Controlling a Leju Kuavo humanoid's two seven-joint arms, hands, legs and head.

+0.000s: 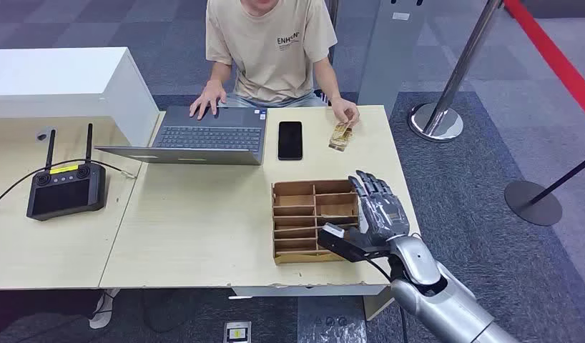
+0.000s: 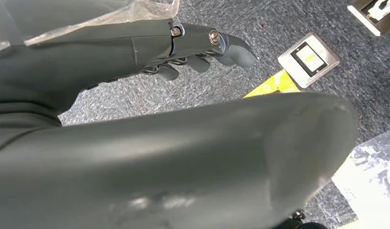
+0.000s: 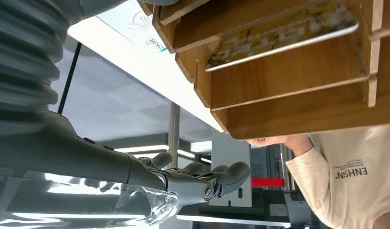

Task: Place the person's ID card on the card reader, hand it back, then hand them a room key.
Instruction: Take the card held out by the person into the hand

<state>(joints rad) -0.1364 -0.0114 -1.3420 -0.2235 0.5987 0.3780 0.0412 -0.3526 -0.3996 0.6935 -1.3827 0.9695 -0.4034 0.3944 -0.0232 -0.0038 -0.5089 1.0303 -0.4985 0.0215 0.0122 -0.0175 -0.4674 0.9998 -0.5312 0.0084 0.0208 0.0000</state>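
**Right hand open beside the card box, ID card still with the person**

Right hand (image 1: 379, 207) is raised at the right end of the wooden card box (image 1: 315, 220), just beside its right wall, fingers stretched out and apart, pointing away from the robot toward the person, with nothing in them. The right wrist view shows the same hand (image 3: 193, 183) with its fingers extended and empty, and close above it the wooden compartments of the box (image 3: 288, 90), one of which holds a yellowish patterned room key card (image 3: 283, 33) lying flat in its slot.

Across the desk (image 1: 204, 229), the person (image 1: 272, 46) in a beige T-shirt sits facing the robot. One of the person's hands (image 1: 345, 111) rests at the far edge of the desk on a small yellowish card (image 1: 340, 136), which lies on the desk well apart from the robot's hand. The other rests on the far edge of an open grey laptop (image 1: 211, 136). A black phone (image 1: 290, 140) lies face up between the laptop and the card.

Left hand (image 2: 198, 50) hangs low over grey carpet, fingers loosely curled in and holding nothing.

On the adjoining desk to the left sits a black remote controller (image 1: 66, 187) with two upright antennas.
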